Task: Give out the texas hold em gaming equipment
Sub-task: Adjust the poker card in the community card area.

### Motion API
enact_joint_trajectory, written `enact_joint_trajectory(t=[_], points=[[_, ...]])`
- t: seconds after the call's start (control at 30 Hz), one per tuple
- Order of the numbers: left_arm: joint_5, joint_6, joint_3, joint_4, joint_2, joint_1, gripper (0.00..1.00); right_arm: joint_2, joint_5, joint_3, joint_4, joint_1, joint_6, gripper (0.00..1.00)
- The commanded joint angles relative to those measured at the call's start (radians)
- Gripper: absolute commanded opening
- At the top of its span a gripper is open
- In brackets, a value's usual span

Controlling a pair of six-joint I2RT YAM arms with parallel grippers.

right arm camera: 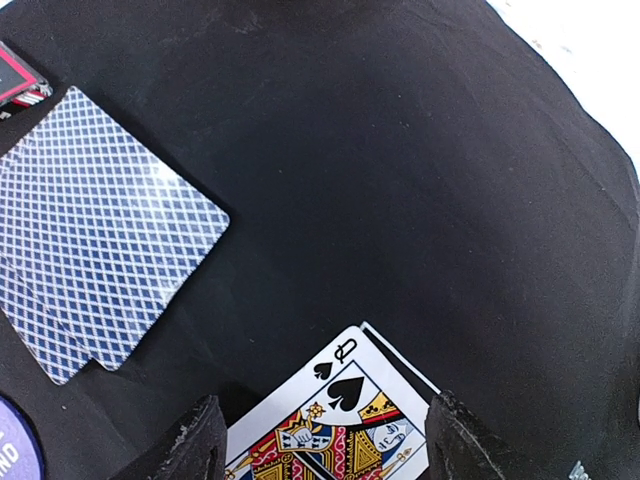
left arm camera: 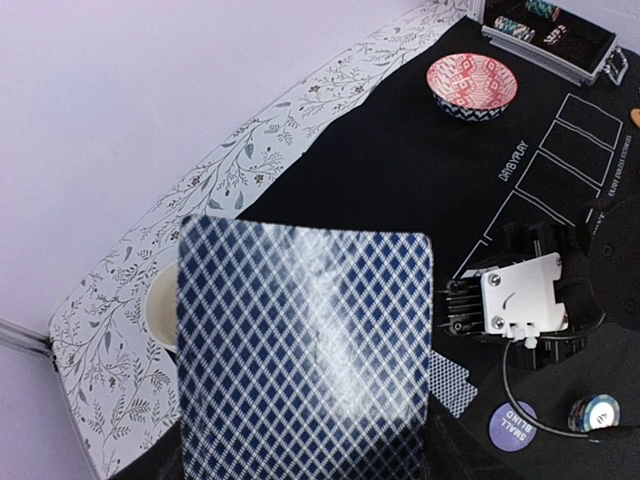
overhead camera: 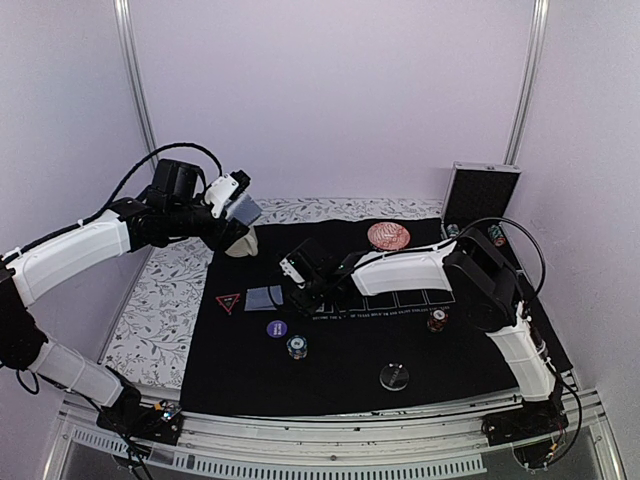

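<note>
Queen of spades (right arm camera: pixel 345 400): face up on the black felt mat (right arm camera: pixel 400 150), at the corner of a white printed box. It is probably a community card laid in its slot.
Right gripper (right arm camera: pixel 320 450): low over the mat, jaws spread, one dark finger at each side of the queen. Whether they touch its edges cannot be told.
Held card (left arm camera: pixel 305 350): glossy, with a blue diamond lattice back and rounded corners. Whether it is one card or a pack cannot be told.
Left gripper (overhead camera: pixel 238 205): raised above the cream mug (overhead camera: pixel 240 243). Its fingers are partly hidden, but the card hangs in the air, so the jaws are judged to pinch it, ready for dealing.
Two face-down cards (right arm camera: pixel 90 260): flat and overlapping, just beside the red-edged triangle (overhead camera: pixel 228 301). They look like one player's hand.
Purple disc (left arm camera: pixel 513 425): round, printed "SMALL BLIND", with a striped chip stack (left arm camera: pixel 592 413) just beside it. It likely marks a seat.
Clear disc (overhead camera: pixel 394 377): near the front edge, apart from the second chip stack (overhead camera: pixel 437 322).
Further out: the red patterned bowl (left arm camera: pixel 473 85) and the open chip case (left arm camera: pixel 545 30).
</note>
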Motion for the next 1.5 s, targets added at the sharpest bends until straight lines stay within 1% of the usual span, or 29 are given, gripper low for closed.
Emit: enact_joint_trajectory(t=[0.0, 0.2, 0.5, 0.63, 0.73, 0.83, 0.9, 1.03, 1.13, 1.27, 1.47], points=[[0.011, 0.005, 0.020, 0.018, -0.023, 0.013, 0.60, -0.049, 0.072, -0.042, -0.081, -0.006, -0.047, 0.70], [0.014, 0.005, 0.020, 0.019, -0.021, 0.013, 0.61, -0.077, 0.080, -0.052, -0.086, -0.005, -0.059, 0.70], [0.015, 0.005, 0.018, 0.019, -0.020, 0.013, 0.60, -0.091, -0.039, -0.012, -0.087, -0.005, -0.018, 0.71], [0.013, 0.005, 0.018, 0.018, -0.020, 0.013, 0.60, -0.149, -0.124, 0.001, -0.077, -0.027, 0.048, 0.74], [0.016, 0.005, 0.018, 0.017, -0.021, 0.013, 0.60, -0.197, -0.198, -0.013, -0.062, -0.056, 0.133, 0.75], [0.017, 0.005, 0.018, 0.017, -0.020, 0.013, 0.60, -0.234, -0.222, -0.046, -0.055, -0.078, 0.190, 0.74], [0.018, 0.004, 0.018, 0.017, -0.020, 0.013, 0.60, -0.246, -0.212, -0.073, -0.063, -0.096, 0.223, 0.72], [0.018, 0.004, 0.018, 0.017, -0.021, 0.013, 0.60, -0.231, -0.144, -0.086, -0.136, -0.129, 0.307, 0.57], [0.019, 0.004, 0.021, 0.016, -0.020, 0.013, 0.60, -0.190, -0.101, -0.072, -0.191, -0.143, 0.356, 0.50], [0.019, 0.003, 0.020, 0.016, -0.022, 0.013, 0.60, -0.116, -0.077, -0.036, -0.254, -0.144, 0.384, 0.45], [0.020, 0.002, 0.020, 0.015, -0.022, 0.013, 0.60, -0.091, -0.065, -0.060, -0.269, -0.144, 0.435, 0.43]])
